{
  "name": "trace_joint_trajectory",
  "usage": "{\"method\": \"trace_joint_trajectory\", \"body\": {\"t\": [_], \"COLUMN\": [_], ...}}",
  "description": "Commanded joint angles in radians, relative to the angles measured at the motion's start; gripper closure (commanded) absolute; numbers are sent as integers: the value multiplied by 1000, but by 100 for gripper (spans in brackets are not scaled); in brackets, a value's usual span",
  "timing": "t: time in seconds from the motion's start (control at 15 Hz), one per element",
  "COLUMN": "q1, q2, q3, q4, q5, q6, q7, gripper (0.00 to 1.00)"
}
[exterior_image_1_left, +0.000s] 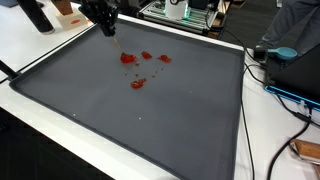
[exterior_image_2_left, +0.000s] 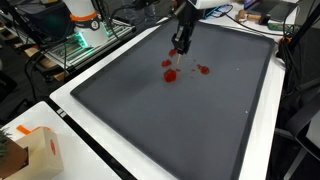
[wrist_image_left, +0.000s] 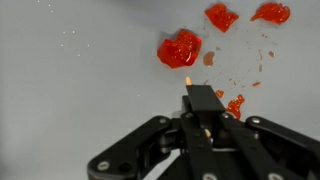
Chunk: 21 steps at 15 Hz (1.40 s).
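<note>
A cardboard box (exterior_image_2_left: 30, 150) sits at lower left; a black cable (exterior_image_1_left: 288, 96) trails at right across the white table (exterior_image_1_left: 28, 45)

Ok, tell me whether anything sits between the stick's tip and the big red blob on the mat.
Nothing visible does. The stick clamped in the gripper ends just short of the big red blob, with only bare grey mat between. The smaller red blobs lie off to the side.

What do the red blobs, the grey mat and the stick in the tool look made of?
Red blobs: glossy, wet, probably sauce or jelly; smeared specks around. Grey mat: matte, perhaps rubber; no glare. Stick: light tan, orange-tipped, maybe plastic; unclear.
</note>
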<state>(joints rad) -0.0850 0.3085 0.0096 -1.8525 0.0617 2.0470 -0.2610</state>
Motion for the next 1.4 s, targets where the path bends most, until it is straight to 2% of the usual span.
{"method": "trace_joint_trajectory", "body": {"t": [0.0,0.33,0.4,0.87,0.93,1.33], "q1": [0,9,7,7,7,-69], "q2": [-75,-112,-76,-86,-86,-27], "q3": [-4,-11,-8,-9,-9,23], "q4": [-60,-76,-27,-38,-38,-45], "q5": [9,-14,-1,-3,-3,351], "q6": [11,25,-2,3,3,-3], "q7": [-8,16,2,3,3,-310], "gripper": [97,97,87,87,97,97]}}
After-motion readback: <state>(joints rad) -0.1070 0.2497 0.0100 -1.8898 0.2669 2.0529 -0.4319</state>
